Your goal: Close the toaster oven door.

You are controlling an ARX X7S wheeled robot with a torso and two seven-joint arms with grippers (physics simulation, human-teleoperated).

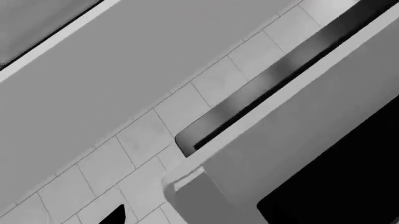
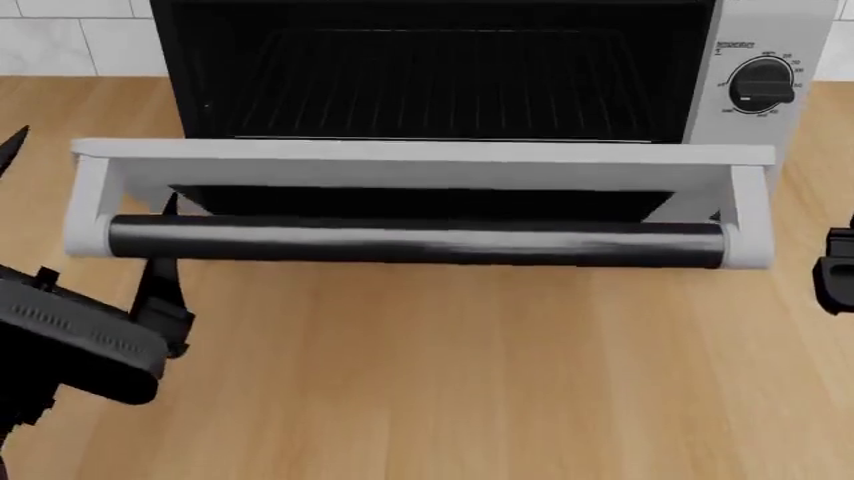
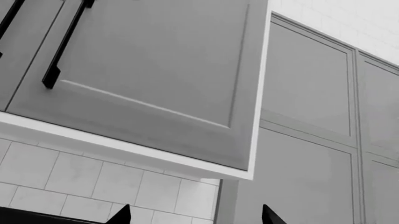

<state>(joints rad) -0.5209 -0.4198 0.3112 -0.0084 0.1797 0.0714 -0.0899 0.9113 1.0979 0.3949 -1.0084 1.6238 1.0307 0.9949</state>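
Note:
The toaster oven [image 2: 763, 35] stands at the back of the counter, its black interior and wire rack showing. The toaster oven door [image 2: 427, 165] hangs open toward me, nearly level, with its black bar handle [image 2: 414, 243] along the near edge. My left gripper [image 2: 96, 170] is open under the door's left corner, one finger [image 2: 163, 280] just inside the corner and the other [image 2: 14, 145] outside it. From below, the left wrist view shows the handle [image 1: 274, 79], the grey door frame [image 1: 311, 140] and the dark glass [image 1: 349, 186]. My right gripper [image 3: 194, 214] is open and empty, beside the door's right end.
The wooden counter [image 2: 467, 380] stretches in front of the oven. White wall tiles [image 1: 143, 140] lie behind it. Grey upper cabinets [image 3: 156, 70] with black handles hang overhead, beside tall grey panels [image 3: 311, 140]. A black dial [image 2: 761, 88] sits on the oven's right panel.

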